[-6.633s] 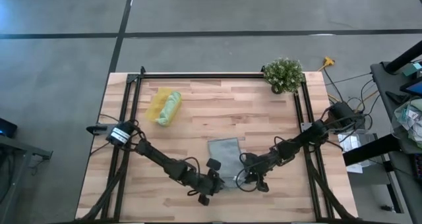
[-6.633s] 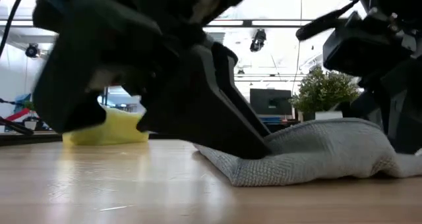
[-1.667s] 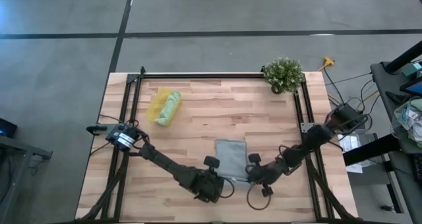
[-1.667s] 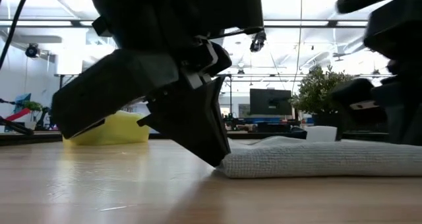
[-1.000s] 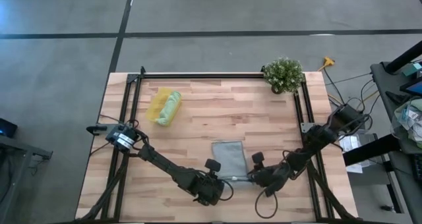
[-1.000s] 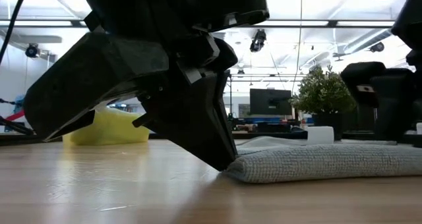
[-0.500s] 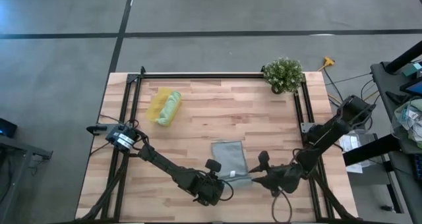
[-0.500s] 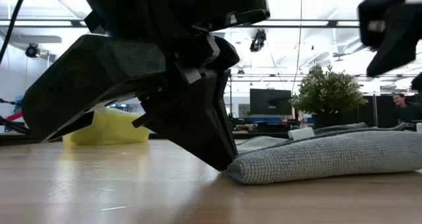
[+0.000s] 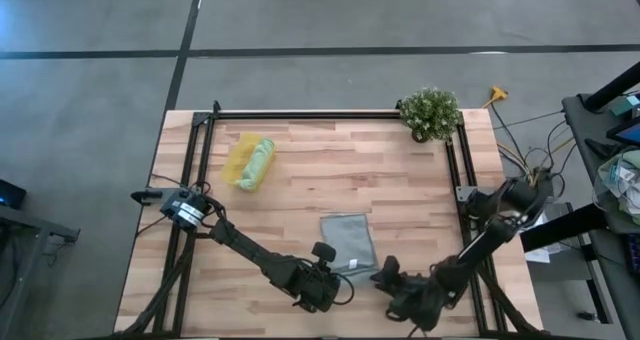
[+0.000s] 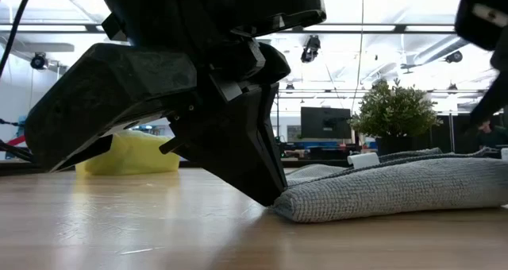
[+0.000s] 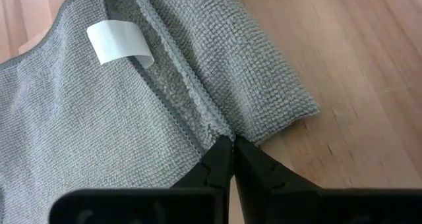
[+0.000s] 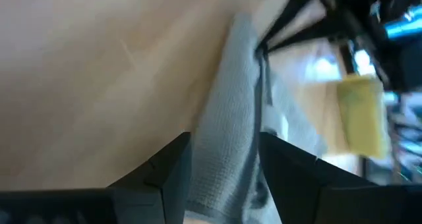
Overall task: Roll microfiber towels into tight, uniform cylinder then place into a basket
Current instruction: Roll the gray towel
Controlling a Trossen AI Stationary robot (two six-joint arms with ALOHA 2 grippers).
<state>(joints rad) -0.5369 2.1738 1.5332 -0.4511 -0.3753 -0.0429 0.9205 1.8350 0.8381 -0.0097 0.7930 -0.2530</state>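
1. The table [image 9: 400, 195] held the yellow basket [image 9: 240, 158] (green towel [image 9: 258, 164] inside) near its far left.
2. The grey towel [image 9: 350, 243] lay folded near the front edge.
3. The left gripper [image 11: 227, 148] was clenched on its hem.
4. The right gripper [image 12: 221, 151] was released, straddling its edge.

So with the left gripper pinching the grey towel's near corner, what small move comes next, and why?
Probably bring the right gripper down onto the other near corner of the grey-blue microfiber towel. The left gripper is shut on one corner, the right's open fingers straddle the edge, and only a narrow roll has formed.
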